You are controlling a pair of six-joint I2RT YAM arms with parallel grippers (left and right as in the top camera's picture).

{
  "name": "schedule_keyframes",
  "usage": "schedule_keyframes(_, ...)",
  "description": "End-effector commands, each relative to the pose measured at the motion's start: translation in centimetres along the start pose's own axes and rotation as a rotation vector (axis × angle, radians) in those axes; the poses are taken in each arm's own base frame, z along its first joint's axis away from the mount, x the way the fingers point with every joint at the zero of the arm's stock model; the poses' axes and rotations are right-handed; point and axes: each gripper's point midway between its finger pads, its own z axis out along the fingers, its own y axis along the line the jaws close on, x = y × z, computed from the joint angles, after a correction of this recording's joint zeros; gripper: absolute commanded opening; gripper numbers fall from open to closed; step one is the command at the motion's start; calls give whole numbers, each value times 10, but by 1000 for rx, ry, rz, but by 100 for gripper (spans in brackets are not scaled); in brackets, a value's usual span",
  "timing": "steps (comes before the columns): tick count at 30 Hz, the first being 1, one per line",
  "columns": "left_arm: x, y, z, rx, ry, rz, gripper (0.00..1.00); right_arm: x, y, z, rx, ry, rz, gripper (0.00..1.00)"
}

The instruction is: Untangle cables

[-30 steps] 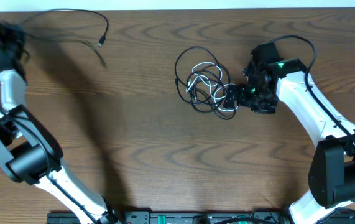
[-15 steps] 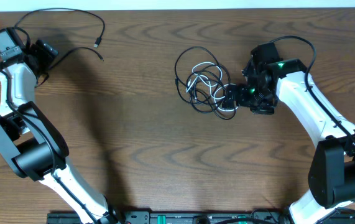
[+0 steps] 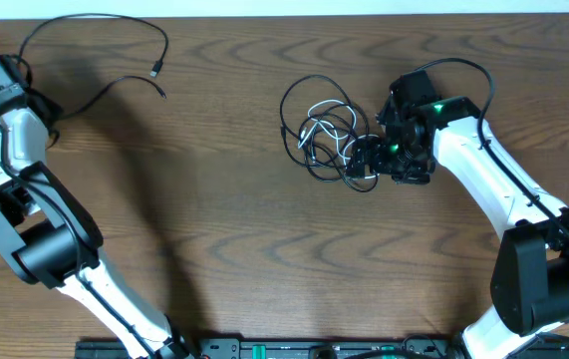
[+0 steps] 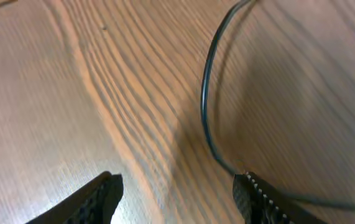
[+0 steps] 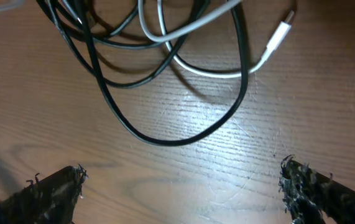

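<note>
Right end effector (image 5: pixel 181 171), open, hovers over tangled cables (image 3: pixel 326 138); left end effector (image 4: pixel 178 183), open, beside black cable (image 4: pixel 203 106).

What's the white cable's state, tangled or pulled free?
Tangled: the white cable lies looped among the black cables; the right wrist view shows black strands crossing it.

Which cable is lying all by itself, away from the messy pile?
The long black cable at the table's far left corner. It curves alone, while the other black cords and the white one are tangled together mid-table.
</note>
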Motion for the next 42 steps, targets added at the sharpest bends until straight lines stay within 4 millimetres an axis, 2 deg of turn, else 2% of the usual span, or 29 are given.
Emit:
schedule_keyframes(1, 9, 1, 37, -21, -25, -9, 68, 3, 4, 0, -4, 9, -10, 99)
schedule_keyframes(3, 12, 0, 46, -11, -25, -13, 72, 4, 4, 0, -3, 12, -10, 99)
schedule_keyframes(9, 21, -20, 71, 101, -18, -22, 71, 5, 4, 0, -1, 15, -9, 99)
schedule_keyframes(11, 23, -24, 76, 128, -17, -24, 58, 5, 4, 0, -1, 16, -8, 99)
schedule_keyframes(14, 23, -36, 77, 188, -19, -25, 44, 6, 4, 0, -1, 18, -7, 99)
schedule_keyframes(18, 20, -53, 74, 281, -19, -36, 14, 6, 3, 0, 0, 20, -6, 99)
schedule_keyframes(19, 16, -56, 72, 298, -29, -53, 8, 7, 3, 0, 1, 23, -5, 99)
schedule_keyframes(21, 7, -62, 70, 331, -63, -59, 7, 10, 2, 0, 5, 35, -1, 99)
schedule_keyframes(24, -19, -86, 55, 449, -122, -81, 7, 18, -1, -1, 17, 66, 10, 99)
schedule_keyframes(28, -55, -115, 28, 626, -167, -241, 8, 21, -2, -1, 21, 79, 14, 99)
schedule_keyframes(29, -58, -118, 25, 641, -171, -265, 22, 21, -2, -1, 21, 80, 16, 99)
schedule_keyframes(30, -59, -120, 24, 647, -171, -276, 61, 22, -2, -1, 23, 83, 35, 99)
schedule_keyframes(31, -57, -122, 23, 653, -163, -272, 85, 23, -2, -1, 24, 85, 49, 99)
schedule_keyframes(32, -54, -126, 21, 675, -145, -248, 94, 22, -2, -1, 24, 84, 50, 99)
schedule_keyframes(37, -48, -142, 0, 803, -88, -188, 97, 22, -2, -1, 24, 84, 50, 99)
schedule_keyframes(40, -63, -144, -32, 822, -137, -92, 98, 21, -2, -1, 24, 81, 50, 99)
schedule_keyframes(41, -71, -141, -49, 785, -169, -57, 98, 20, -4, -2, 23, 77, 54, 99)
schedule_keyframes(42, -75, -137, -57, 749, -184, -46, 98, 18, -4, -3, 22, 72, 58, 99)
